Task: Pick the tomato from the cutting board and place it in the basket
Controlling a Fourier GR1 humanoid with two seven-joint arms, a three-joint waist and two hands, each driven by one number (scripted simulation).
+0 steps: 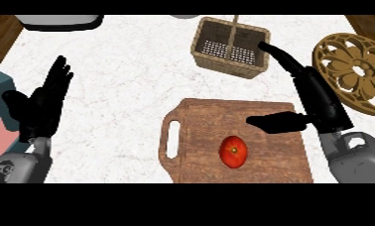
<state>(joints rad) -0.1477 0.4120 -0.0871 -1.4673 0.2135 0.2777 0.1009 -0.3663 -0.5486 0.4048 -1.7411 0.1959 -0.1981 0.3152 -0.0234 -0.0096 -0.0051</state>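
Tomato not yet taken, right hand open above the board's far right part.

The tomato [233, 151] is seen lying free on the cutting board [275, 163], near its middle, touched by nothing. The right hand [316, 102] is held open, its fingers stretched toward the basket [207, 60] and its thumb turned left over the board, so nothing is gripped. The left hand [40, 107] is resting open at the left side of the tabletop [124, 71]. A risk is judged here: the tomato is round, so it can be pushed and rolled off the board if it is met by the thumb before the fingers are closed around it. The basket's handle [236, 31] could also be struck at the placing, because the opening is divided by it.
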